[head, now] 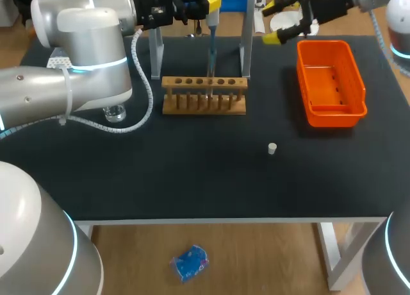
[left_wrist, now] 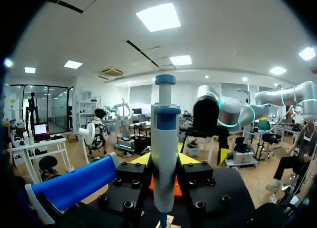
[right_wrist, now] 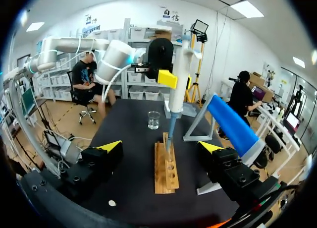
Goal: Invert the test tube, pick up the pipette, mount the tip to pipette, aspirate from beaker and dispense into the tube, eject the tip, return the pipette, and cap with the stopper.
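Here, pipette upright over wooden rack.

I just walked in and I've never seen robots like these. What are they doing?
The left tool is shut on a pipette, held upright with its thin end down at the wooden rack. The right tool hangs open near the orange bin, holding nothing. A glass beaker stands by the left arm, and a small white stopper lies alone on the table, not yet used.
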Robot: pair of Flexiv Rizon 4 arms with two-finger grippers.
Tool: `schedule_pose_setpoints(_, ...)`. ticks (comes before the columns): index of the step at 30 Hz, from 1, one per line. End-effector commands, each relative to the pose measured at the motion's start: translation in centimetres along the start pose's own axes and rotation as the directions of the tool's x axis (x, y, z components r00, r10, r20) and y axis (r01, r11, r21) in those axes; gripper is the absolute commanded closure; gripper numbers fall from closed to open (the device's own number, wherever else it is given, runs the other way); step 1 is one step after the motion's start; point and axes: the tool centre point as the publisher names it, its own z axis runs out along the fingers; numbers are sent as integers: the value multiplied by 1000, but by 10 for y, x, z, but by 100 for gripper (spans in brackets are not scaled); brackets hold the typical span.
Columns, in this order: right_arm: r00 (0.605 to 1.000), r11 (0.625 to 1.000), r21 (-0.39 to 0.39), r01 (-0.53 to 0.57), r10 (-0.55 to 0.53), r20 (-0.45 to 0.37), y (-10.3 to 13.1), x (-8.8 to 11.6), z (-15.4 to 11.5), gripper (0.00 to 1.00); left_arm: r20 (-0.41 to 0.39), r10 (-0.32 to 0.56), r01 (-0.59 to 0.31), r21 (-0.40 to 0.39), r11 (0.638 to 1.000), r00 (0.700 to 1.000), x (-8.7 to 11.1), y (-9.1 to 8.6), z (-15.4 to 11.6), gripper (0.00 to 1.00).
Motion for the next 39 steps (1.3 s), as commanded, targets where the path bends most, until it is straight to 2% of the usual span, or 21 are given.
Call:
schedule_pose_setpoints(1,1000,1000,-24,-16,15,-23,-20,-11,20,0,3,0,0,0,1000,1000,1,0,0,100)
schedule_pose_setpoints(8,999,999,-29,-23,22,-38,-41,-19,44,0,3,0,0,0,1000,1000,1,0,0,100)
schedule_pose_setpoints(17,999,1000,-17,9,-10,-47,-56,-31,62,0,3,0,0,0,1000,1000,1,0,0,100)
schedule_pose_setpoints(22,999,1000,1,14,-14,-47,-58,-33,64,0,3,0,0,0,1000,1000,1,0,0,100)
schedule_pose_setpoints(31,998,999,28,36,-34,-60,-59,-24,71,0,3,0,0,0,1000,1000,1,0,0,100)
schedule_pose_setpoints(39,998,999,28,36,-34,-60,-59,-24,71,0,3,0,0,0,1000,1000,1,0,0,100)
